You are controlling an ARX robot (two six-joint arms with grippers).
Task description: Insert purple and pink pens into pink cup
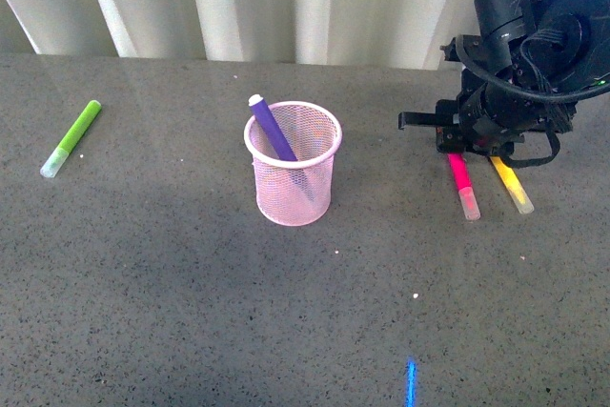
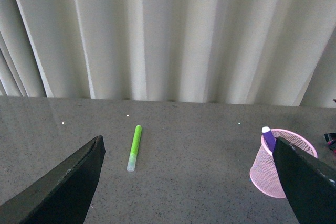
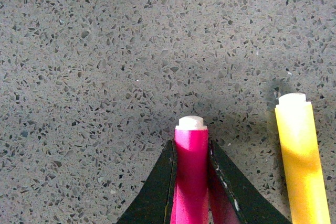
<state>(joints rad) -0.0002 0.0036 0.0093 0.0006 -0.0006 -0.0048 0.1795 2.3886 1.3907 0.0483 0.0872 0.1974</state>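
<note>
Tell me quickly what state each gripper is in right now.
Left gripper: open, fingers wide apart, nothing between them.
Right gripper: closed on the pink pen, which lies on the table.

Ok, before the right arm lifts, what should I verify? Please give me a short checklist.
1. Right tool has a finger on each side of the pink pen: ok.
2. Yellow marker lies outside the grip, apart from the fingers: ok.
3. Purple pen is already in the pink cup: ok.
4. Cup stands upright with room left in its opening: ok.
5. Grip is firm enough to lift: cannot tell.
6. Left tool is open and holds nothing: ok.
</note>
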